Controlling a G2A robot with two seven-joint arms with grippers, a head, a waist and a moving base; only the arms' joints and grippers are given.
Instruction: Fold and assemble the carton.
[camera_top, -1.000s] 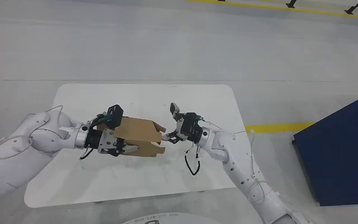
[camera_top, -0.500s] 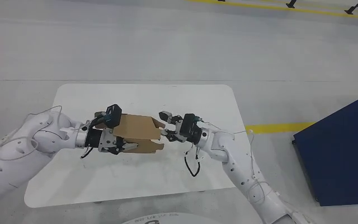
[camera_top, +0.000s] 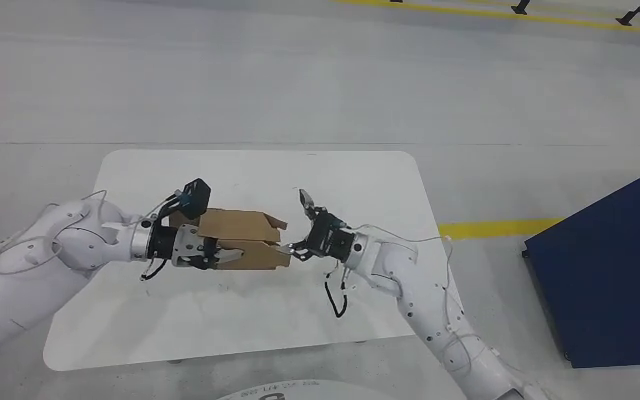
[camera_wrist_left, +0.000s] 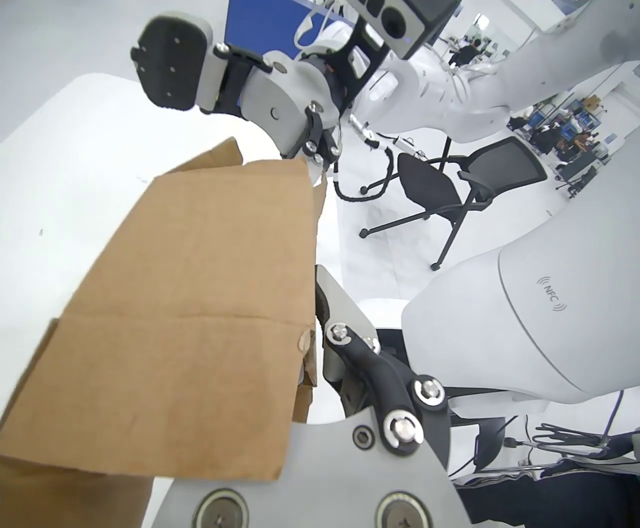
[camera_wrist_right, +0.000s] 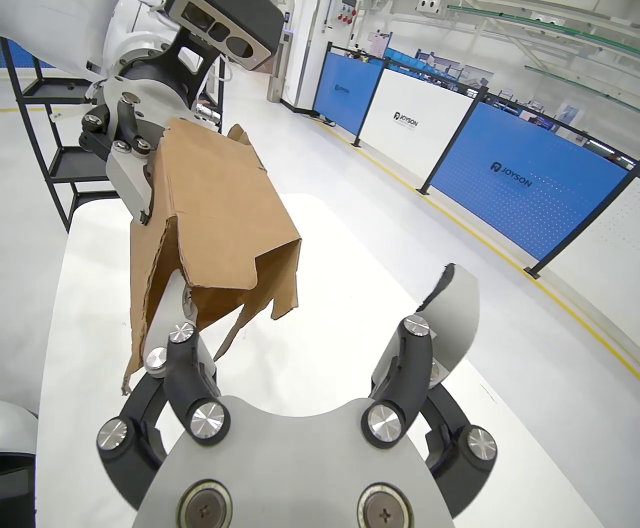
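Observation:
A brown carton (camera_top: 238, 240) hangs above the white table (camera_top: 350, 180), partly opened into a tube with loose flaps at its end. My left gripper (camera_top: 203, 247) is shut on the carton's one end, seen in the left wrist view (camera_wrist_left: 314, 325) with one finger along the carton (camera_wrist_left: 190, 300) edge. My right gripper (camera_top: 297, 224) stands open at the carton's other end. In the right wrist view, one of its fingers (camera_wrist_right: 175, 310) sits among the carton (camera_wrist_right: 215, 200) flaps, while the other finger (camera_wrist_right: 455, 300) is free; the gripper (camera_wrist_right: 315, 295) holds nothing.
A dark blue block (camera_top: 600, 270) stands on the floor right of the table. A black chair (camera_wrist_left: 450, 185) and a black shelf rack (camera_wrist_right: 45, 125) stand near the table. Blue and white barrier panels (camera_wrist_right: 450, 135) line the room.
My right gripper has moved in toward the carton's open end, one finger now among the flaps. The left arm has turned the carton slightly and drawn it a little leftward.

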